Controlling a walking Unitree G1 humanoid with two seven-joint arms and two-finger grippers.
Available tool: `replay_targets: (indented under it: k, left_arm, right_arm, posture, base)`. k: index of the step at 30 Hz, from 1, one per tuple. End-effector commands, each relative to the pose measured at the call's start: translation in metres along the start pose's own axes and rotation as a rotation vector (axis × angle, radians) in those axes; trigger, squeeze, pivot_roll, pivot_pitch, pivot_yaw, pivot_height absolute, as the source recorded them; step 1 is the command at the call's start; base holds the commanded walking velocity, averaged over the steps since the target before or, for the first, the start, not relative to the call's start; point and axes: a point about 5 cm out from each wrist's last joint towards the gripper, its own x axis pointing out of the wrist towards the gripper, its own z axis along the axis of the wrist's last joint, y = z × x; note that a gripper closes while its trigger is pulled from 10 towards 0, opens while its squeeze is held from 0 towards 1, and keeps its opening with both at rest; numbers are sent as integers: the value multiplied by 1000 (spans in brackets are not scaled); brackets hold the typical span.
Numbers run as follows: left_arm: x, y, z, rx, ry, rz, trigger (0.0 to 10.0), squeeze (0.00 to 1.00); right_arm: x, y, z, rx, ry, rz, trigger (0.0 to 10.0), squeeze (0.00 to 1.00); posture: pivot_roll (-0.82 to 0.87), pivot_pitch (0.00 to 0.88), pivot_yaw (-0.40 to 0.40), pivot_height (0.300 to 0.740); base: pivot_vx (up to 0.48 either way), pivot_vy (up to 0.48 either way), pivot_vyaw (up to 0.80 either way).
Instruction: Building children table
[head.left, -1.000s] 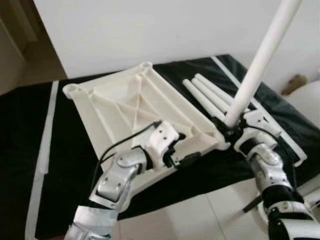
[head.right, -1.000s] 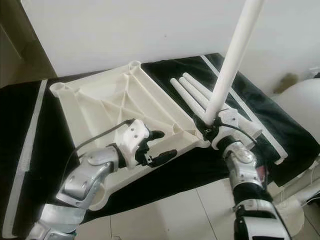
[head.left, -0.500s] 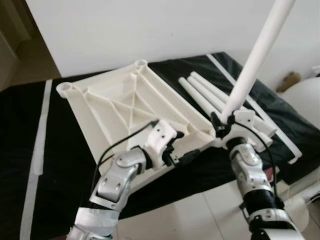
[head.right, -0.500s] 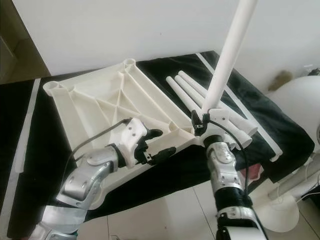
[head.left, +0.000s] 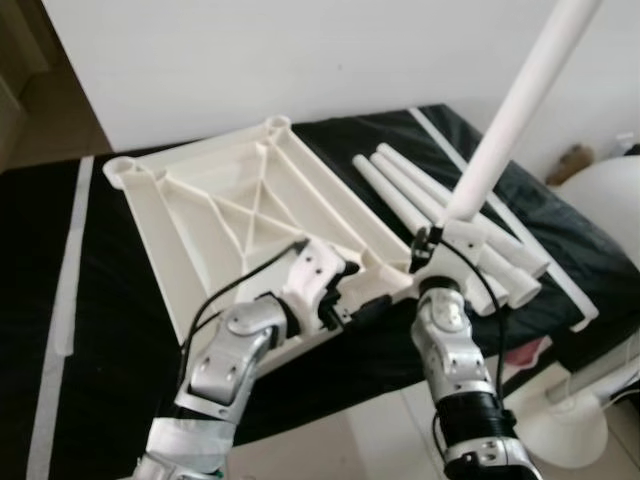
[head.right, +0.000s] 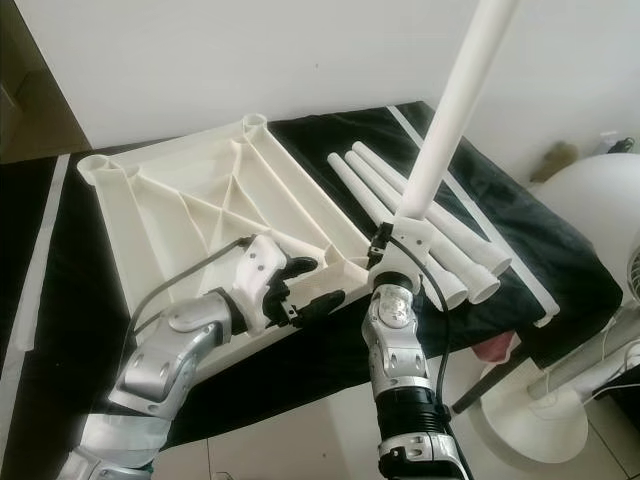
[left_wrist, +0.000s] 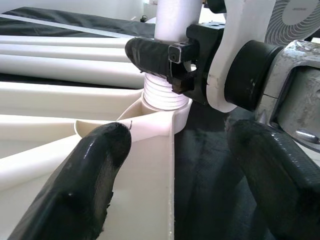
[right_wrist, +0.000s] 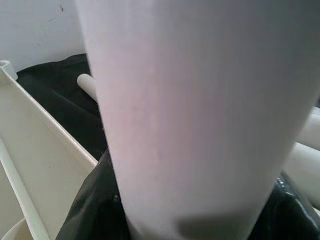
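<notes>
A white tabletop (head.left: 230, 210) lies upside down on a black cloth, ribs facing up. My right gripper (head.left: 428, 250) is shut on a long white leg (head.left: 510, 110), which stands upright and leans away to the right. The leg's threaded end (left_wrist: 162, 95) sits in the socket (left_wrist: 150, 117) at the tabletop's near right corner. My left gripper (head.left: 350, 300) is open at the near edge just left of that corner, its fingers (left_wrist: 80, 185) spread to either side of the rim. Three loose legs (head.left: 440, 200) lie side by side on the cloth to the right.
A white wall rises close behind the cloth-covered surface (head.left: 60, 400). A white fan base (head.right: 560, 420) and a round white object (head.left: 600, 200) stand at the right. Something pink (head.right: 497, 348) pokes out under the cloth's right edge. Pale floor tiles (head.right: 300, 450) lie in front.
The view has shifted with my head. My right gripper has turned, with the leg's lower end still at the corner socket. The left gripper has stayed at the tabletop's edge.
</notes>
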Motion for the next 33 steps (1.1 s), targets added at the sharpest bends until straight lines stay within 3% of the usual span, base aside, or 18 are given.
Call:
replay_targets:
  k: [1,5,6,14,19,20,31,33]
  left_arm:
    - [-2,5,-1,-6,6,116,10000,0]
    - [-2,5,-1,-3,5,112,10000,0]
    - [-1,5,-1,-1,4,109,10000,0]
    - [-1,4,0,11,-2,94,10000,0]
    - [0,4,1,6,-6,100,10000,0]
    - [0,3,1,5,-6,96,10000,0]
    - [1,2,2,3,-4,83,10000,0]
    - [0,1,1,1,-1,78,10000,0]
  right_arm:
    - [-5,0,-7,73,36,21,10000,0]
    - [-7,1,2,85,-15,59,10000,0]
    - [-7,1,4,86,-30,76,10000,1000]
    - [-11,-2,12,67,-74,115,10000,1000]
    - [-13,-11,14,49,-83,215,10000,1000]
    - [-12,-17,14,33,-77,235,10000,0]
    - [-7,-49,6,-92,-33,402,10000,0]
    - [-6,-57,2,-162,-13,503,10000,0]
  posture:
    - [-48,23,19,740]
    - [-51,23,20,740]
    - [-52,22,19,740]
    - [-53,21,16,740]
    - [-54,24,17,740]
    - [-54,24,18,740]
    - [-59,34,27,740]
    - [-63,42,34,740]
  base:
    - [0,0,0]
    - [0,0,0]
    - [0,0,0]
    - [0,0,0]
    - [0,0,0]
    - [0,0,0]
    - [0,0,0]
    - [0,0,0]
